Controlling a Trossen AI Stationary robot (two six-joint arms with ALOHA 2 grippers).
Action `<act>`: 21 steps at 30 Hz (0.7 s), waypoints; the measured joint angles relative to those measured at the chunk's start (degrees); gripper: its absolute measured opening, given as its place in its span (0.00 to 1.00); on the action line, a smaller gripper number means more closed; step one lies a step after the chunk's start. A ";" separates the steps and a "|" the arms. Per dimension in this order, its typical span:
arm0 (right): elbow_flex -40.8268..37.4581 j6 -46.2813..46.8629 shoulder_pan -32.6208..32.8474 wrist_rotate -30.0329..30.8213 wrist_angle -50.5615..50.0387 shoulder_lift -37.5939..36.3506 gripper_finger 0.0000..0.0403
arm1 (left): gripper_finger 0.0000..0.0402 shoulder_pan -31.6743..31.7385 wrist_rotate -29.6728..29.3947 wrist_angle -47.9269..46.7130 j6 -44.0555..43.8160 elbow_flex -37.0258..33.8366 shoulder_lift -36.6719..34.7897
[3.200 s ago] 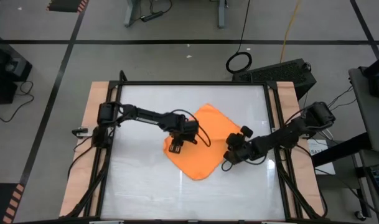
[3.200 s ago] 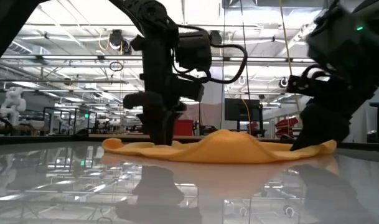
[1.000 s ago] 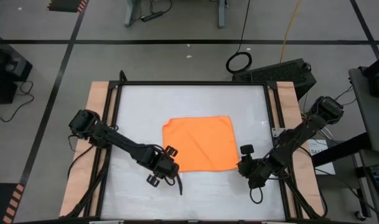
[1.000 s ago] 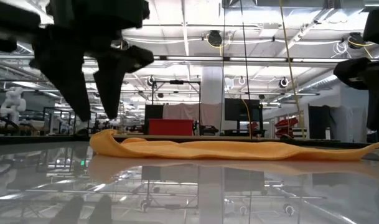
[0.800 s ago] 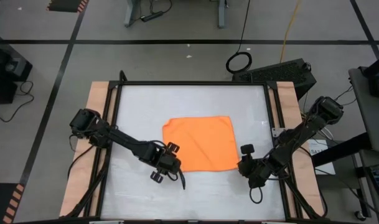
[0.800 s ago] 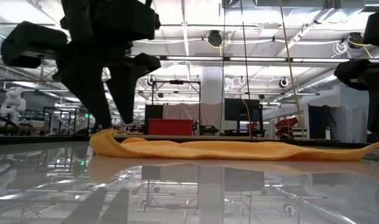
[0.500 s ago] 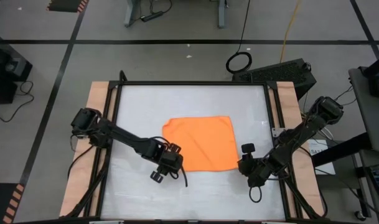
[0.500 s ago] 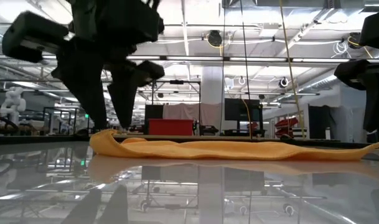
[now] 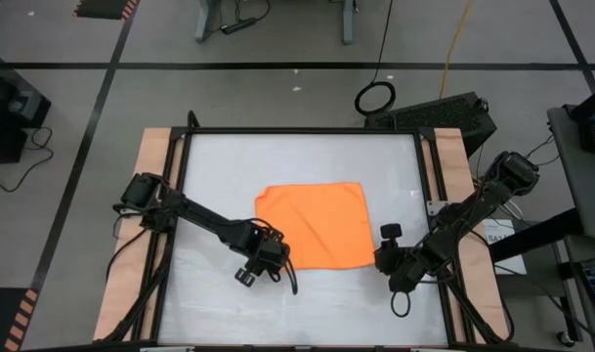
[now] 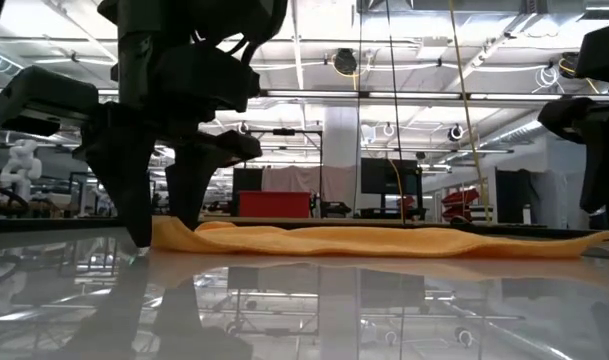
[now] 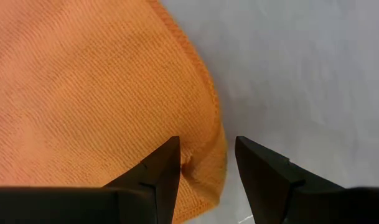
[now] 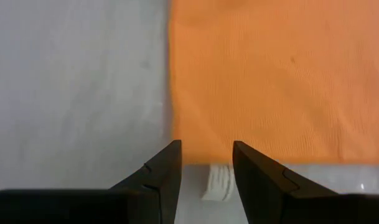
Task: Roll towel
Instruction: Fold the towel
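Orange towel (image 9: 315, 225), just one, lies flat and spread out near the middle of the white table (image 9: 219, 161), roughly square, a bit wider left-to-right than front-to-back, edges about parallel w/ the table sides. From table height it reads as one low, long strip w/ small wrinkles. No containers anywhere I can see. Two arms, one per side. Left gripper (image 9: 269, 256) is down at the towel's near-left corner; its wrist view shows the fingers (image 11: 163, 167) spread apart, straddling the cloth's rounded corner edge, not pinched on it. Right gripper (image 9: 385, 256) sits at the near-right corner, just beside the edge; fingers (image 12: 165, 168) also apart, w/ the towel's corner ahead of the tips and bare table under them, nothing held. Can't tell if either tip touches the cloth.
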 joint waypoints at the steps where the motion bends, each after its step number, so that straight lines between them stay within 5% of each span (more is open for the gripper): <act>1: 0.00 0.63 0.00 -0.02 -0.98 0.00 0.33 | 0.40 0.01 -0.03 -0.25 0.00 0.16 0.00; 10: -0.39 4.59 0.35 -0.35 -4.41 0.00 0.33 | 0.39 -0.01 -0.24 -2.73 0.31 2.21 -0.07; 21: -3.48 -1.16 0.37 0.37 4.24 1.96 0.33 | 0.14 -0.01 -0.20 -3.99 0.39 1.86 -0.09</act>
